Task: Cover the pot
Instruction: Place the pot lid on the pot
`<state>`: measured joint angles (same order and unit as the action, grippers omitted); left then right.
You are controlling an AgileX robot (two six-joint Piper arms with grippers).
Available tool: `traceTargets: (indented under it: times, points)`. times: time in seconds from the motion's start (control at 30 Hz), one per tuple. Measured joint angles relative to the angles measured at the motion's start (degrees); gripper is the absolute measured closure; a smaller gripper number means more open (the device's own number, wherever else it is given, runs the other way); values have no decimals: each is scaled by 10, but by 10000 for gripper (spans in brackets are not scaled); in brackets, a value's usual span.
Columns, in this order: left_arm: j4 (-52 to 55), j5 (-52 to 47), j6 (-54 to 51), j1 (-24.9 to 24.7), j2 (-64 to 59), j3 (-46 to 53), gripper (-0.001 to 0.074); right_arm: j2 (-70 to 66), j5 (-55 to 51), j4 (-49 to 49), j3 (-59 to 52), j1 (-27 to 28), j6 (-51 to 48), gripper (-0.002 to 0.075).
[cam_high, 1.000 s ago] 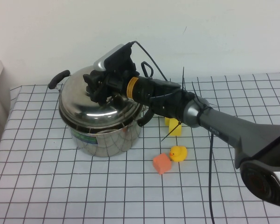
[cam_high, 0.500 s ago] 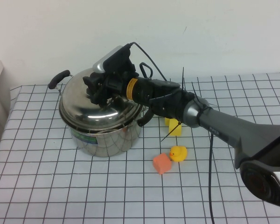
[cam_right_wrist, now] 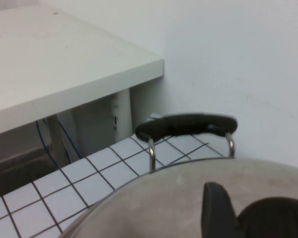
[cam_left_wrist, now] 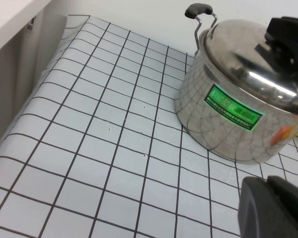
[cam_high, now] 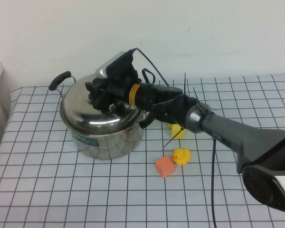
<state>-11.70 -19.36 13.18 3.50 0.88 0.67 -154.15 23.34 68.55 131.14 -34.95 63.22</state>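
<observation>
The pot [cam_high: 104, 137] stands on the checked tabletop [cam_high: 61, 190] toward the far left, close to the back wall, its shiny steel side carrying a green label [cam_left_wrist: 233, 107] that shows clearly from the left wrist view. One black side handle [cam_high: 60, 80] juts out at its far left, and the same handle [cam_right_wrist: 186, 125] fills the middle of the right wrist view. A domed steel lid [cam_high: 92, 107] sits on the pot's rim and covers the opening, though it looks slightly tilted, and the high view is too poor to say whether it is fully seated. The right arm reaches in from the right across the tabletop, and the right gripper [cam_high: 97, 92] sits over the top of the lid at its centre; the jaws seem to be set about the lid's black knob [cam_right_wrist: 268, 218], but I cannot tell whether they are clamped on it or just loose around it. The left gripper [cam_left_wrist: 273, 208] hangs low over the tabletop on the near side of the pot, apart from it, and only a dark edge of it shows, but its jaws are shut. To the right of the pot lie four small things on the tabletop: two yellow blocks [cam_high: 178, 131] partly behind the arm, a yellow duck [cam_high: 181, 156], and an orange block [cam_high: 165, 166] just beside the duck.
</observation>
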Motion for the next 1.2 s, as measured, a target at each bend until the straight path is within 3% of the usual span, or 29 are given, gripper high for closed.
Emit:
traceTargets:
  times: [0.53, 0.73, 0.9, 1.03, 1.2]
  points:
    - [0, 0, 0, 0, 0, 0, 738, -7, 12, 0, 5, 0, 11, 384]
    - [0, 0, 2, 0, 0, 0, 738, -6, 56, 1, 5, 3, 15, 176]
    - [0, 0, 2, 0, 0, 0, 738, 15, 108, 14, 3, 20, 37, 151]
    - [0, 0, 2, 0, 0, 0, 738, 63, 144, 58, 3, 45, 120, 238]
    - [0, 0, 2, 0, 0, 0, 738, 137, 246, 173, 3, 86, 205, 586]
